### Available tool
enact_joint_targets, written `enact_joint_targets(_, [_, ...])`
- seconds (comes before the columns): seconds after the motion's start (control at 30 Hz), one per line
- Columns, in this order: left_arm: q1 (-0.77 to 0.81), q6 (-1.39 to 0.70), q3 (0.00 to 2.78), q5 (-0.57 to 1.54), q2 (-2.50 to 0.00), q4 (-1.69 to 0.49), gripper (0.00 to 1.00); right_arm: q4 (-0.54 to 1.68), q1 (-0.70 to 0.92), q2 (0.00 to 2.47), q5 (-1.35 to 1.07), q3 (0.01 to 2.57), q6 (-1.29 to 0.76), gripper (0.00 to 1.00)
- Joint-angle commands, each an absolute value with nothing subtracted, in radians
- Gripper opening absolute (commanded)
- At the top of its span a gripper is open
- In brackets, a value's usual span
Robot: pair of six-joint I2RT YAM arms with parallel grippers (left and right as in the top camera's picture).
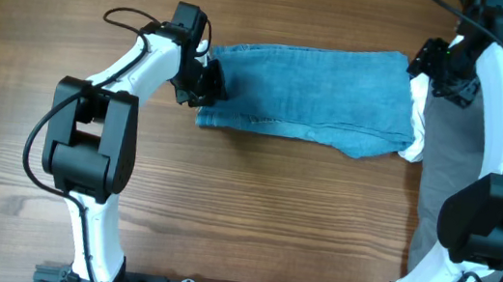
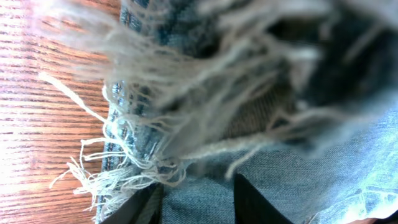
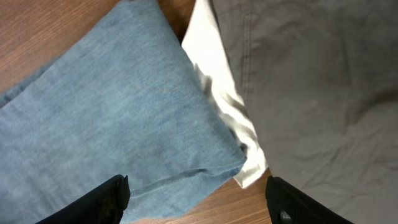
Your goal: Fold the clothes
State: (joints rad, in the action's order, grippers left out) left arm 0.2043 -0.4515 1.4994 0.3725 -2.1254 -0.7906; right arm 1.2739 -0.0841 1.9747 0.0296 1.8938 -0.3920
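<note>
Denim: jeans point(image 1: 311, 95) lie folded into a flat band across the top middle of the wooden surface point(image 1: 251, 219), frayed hems at the left end.
Step in hand: a further fold, by my reading; left gripper point(image 1: 203, 80) is right at the hem end, right gripper point(image 1: 433, 68) hangs over the other end.
Left gripper: fingers point(image 2: 146, 205) a little apart, pressed close against the fabric; frayed threads point(image 2: 118, 168) fill its view, and whether it has a pinch on the cloth I cannot tell.
Right gripper: wide open, holding nothing, fingers point(image 3: 106, 196) spread above the jeans' right edge.
Neighbours: white cloth point(image 3: 224, 106) touches that right edge, grey garment point(image 3: 317, 93) just beyond it.
Next move: likely let go of the hem and draw the left gripper back to the left, keeping clear of the white cloth.
Containers: none in view.
</note>
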Motion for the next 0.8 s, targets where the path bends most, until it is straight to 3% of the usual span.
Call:
enact_joint_targets(0.0, [0.207,-0.454,1.48,0.316,-2.138,-0.804,0.4,1.279,-0.083,1.958,-0.062,1.908,-0.299,0.73])
enact_joint_targets(0.1, [0.206,-0.454,1.48,0.27,-2.138,-0.82,0.4,1.238,-0.09,1.964,-0.069,1.826,-0.287,0.56])
enact_joint_targets(0.17, [0.198,-0.484,1.48,0.164,-2.138,-0.858,0.37,1.162,-0.112,1.988,-0.154,1.72,-0.264,0.54])
enact_joint_targets(0.23, [0.18,-0.484,1.479,0.156,-2.139,-0.859,0.28,1.114,-0.124,2.005,-0.289,1.655,-0.186,0.51])
enact_joint_targets(0.3, [0.177,-0.442,1.48,0.2,-2.139,-0.829,0.23,1.098,-0.124,2.005,-0.294,1.636,-0.186,0.5])
enact_joint_targets(0.33, [0.177,-0.454,1.479,0.142,-2.14,-0.842,0.13,1.095,-0.124,2.005,-0.294,1.636,-0.186,0.5])
enact_joint_targets(0.43, [0.138,-0.537,1.451,-0.07,-2.144,-0.888,0.11,1.104,-0.124,2.005,-0.294,1.636,-0.183,0.52])
enact_joint_targets(0.57, [-0.072,-0.548,1.423,-0.083,-2.143,-0.955,0.05,1.088,-0.115,2.005,-0.36,1.625,-0.088,0.68])
enact_joint_targets(0.67, [-0.175,-0.397,1.427,0.126,-2.131,-0.946,0.04,1.049,-0.115,2.006,-0.337,1.605,-0.162,0.73])
enact_joint_targets(0.77, [-0.161,-0.182,1.427,0.471,-2.088,-0.906,0.14,1.003,-0.115,2.006,-0.342,1.593,-0.164,0.73])
